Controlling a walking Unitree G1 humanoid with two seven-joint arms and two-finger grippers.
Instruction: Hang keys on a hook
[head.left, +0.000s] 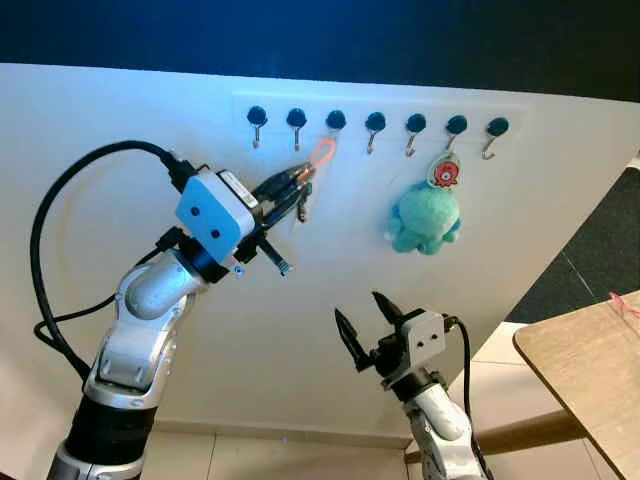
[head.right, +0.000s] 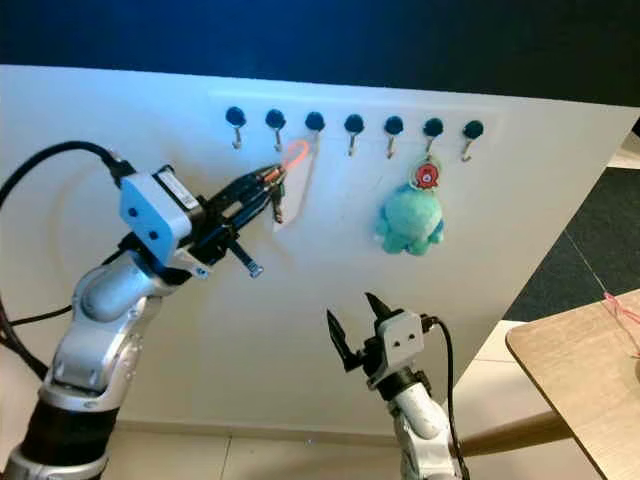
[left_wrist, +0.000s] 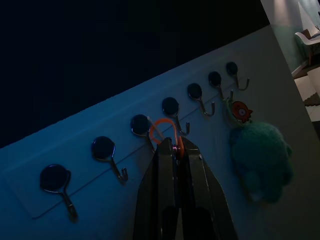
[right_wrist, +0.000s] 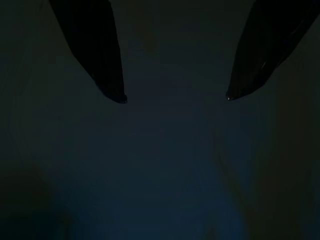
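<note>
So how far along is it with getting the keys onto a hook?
Done: the left gripper has the keys lifted to the hook row, shut on their orange loop. In hand: the loop sits just under the third hook from the left; whether it has caught, I cannot tell. Left: seat it, let go. The right gripper idles, open.

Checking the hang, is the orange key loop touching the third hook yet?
Cannot tell. In the left wrist view the orange loop overlaps the third hook, but no contact shows plainly.
</note>
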